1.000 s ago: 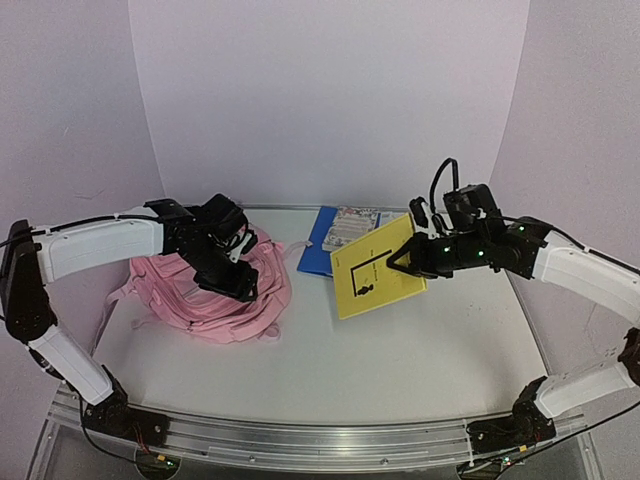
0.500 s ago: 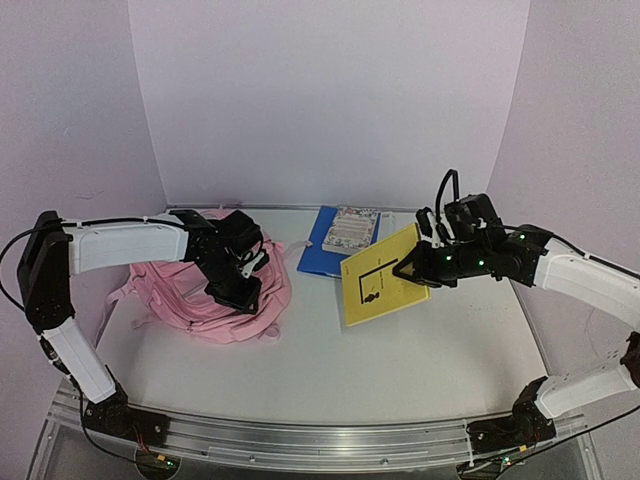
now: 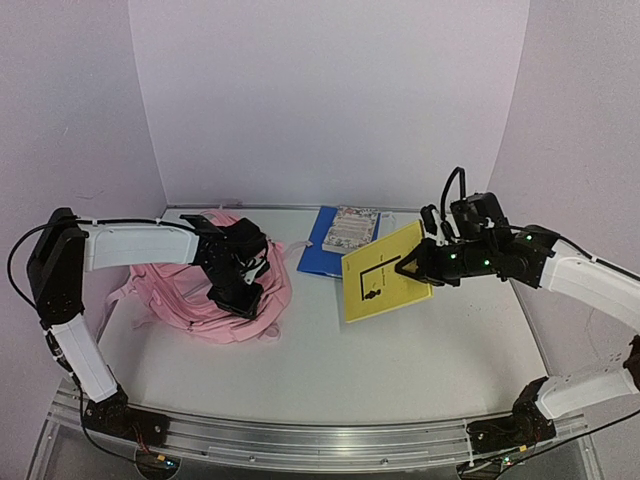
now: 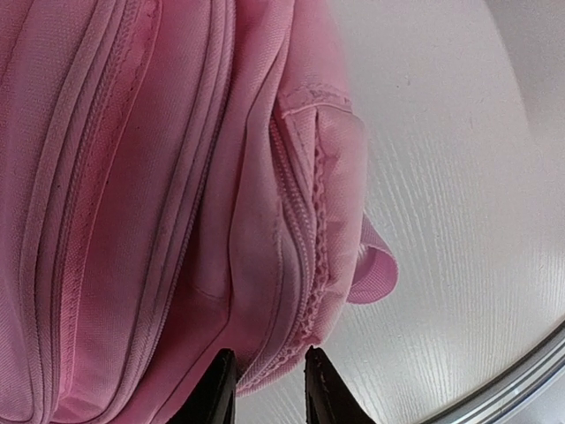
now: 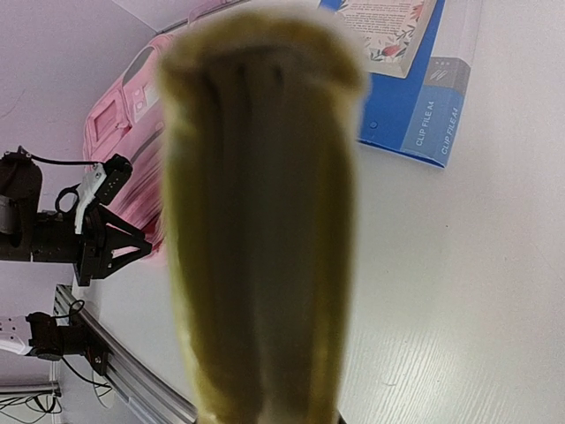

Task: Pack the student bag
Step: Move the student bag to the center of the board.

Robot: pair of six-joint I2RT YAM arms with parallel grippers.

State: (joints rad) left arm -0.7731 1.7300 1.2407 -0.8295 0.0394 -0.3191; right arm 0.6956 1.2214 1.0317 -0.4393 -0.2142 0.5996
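The pink student bag point(image 3: 175, 290) lies flat at the left of the table. My left gripper point(image 3: 240, 292) is down on its right side. Seen from the left wrist, its jaws point(image 4: 269, 380) have narrowed around the bag's point(image 4: 132, 177) zipped seam edge, with fabric filling the gap between the black fingertips point(image 4: 221, 384). My right gripper point(image 3: 408, 266) is shut on a thin yellow book point(image 3: 385, 272) and holds it tilted above the table's middle right. In the right wrist view the book point(image 5: 260, 221) is a blurred yellow band that hides my fingers, with the bag point(image 5: 124, 106) behind it.
A blue clip file point(image 3: 315, 250) lies at the back centre with a flower-patterned book point(image 3: 352, 228) on top of it; both also show in the right wrist view, the file point(image 5: 424, 106) and the book point(image 5: 384, 22). A metal rail point(image 3: 300, 445) runs along the near table edge.
My left gripper has come down onto the bag's right side and its jaws have closed from wide to narrow around the seam. The right gripper has shifted slightly right with the yellow book.
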